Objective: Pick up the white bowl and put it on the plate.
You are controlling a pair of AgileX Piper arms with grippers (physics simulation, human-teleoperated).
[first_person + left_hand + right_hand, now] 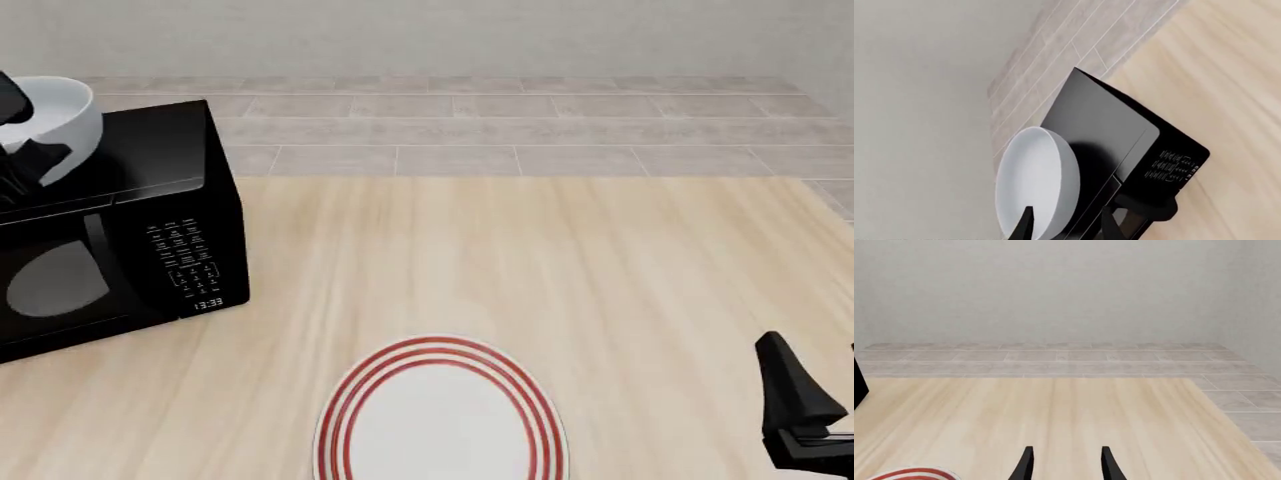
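The white bowl [60, 115] sits on top of a black microwave at the far left of the table. It also shows in the left wrist view [1034, 175]. My left gripper [1067, 227] is open, with one finger inside the bowl and one outside, straddling its wall. In the front view the left gripper [20, 135] is partly cut off by the frame's edge. The plate [441, 410], white with red rings, lies flat at the near middle of the table; its edge shows in the right wrist view [914, 474]. My right gripper [1066, 467] is open and empty, low at the near right [817, 395].
The black microwave [134, 230] stands at the left, door shut, keypad facing me; it also shows in the left wrist view [1107, 125]. The wooden table [561, 260] stretches between microwave and right arm. A tiled floor and a pale wall lie beyond the far edge.
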